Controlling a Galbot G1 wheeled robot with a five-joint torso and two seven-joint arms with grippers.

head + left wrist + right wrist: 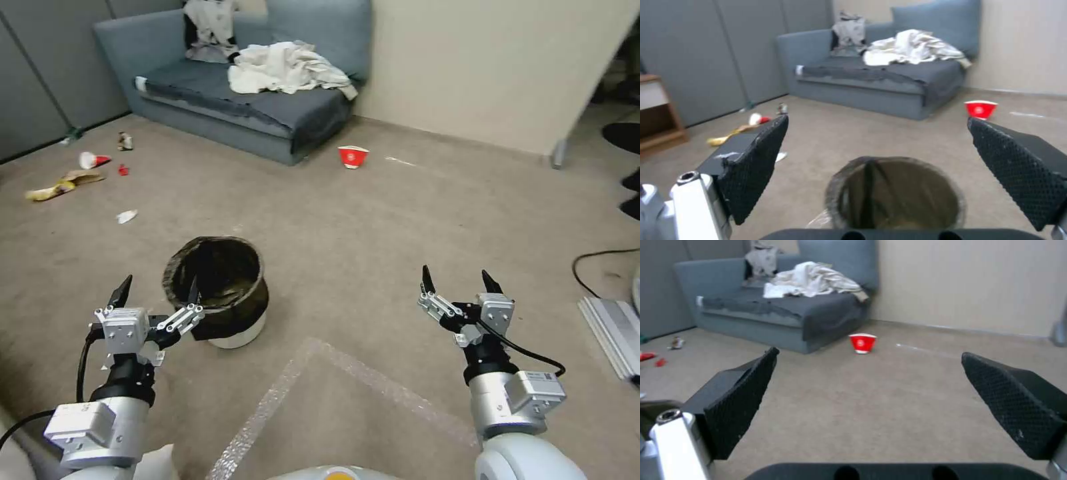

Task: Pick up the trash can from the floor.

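Trash can (217, 291): upright on the floor (373, 267), near-left.
Left gripper (159, 293): fingers wide, above and short of the can.
Right gripper (460, 281): wide, idle.
Risk: slippery liner; the can may tip.

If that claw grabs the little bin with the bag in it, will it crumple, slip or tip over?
The trash can looks like a rigid white tub, so it probably won't crumple. The crinkled bag folded over its rim may slide under the fingers. It seems empty inside, so it is likely light and might tip if the open left gripper nudges it sideways.
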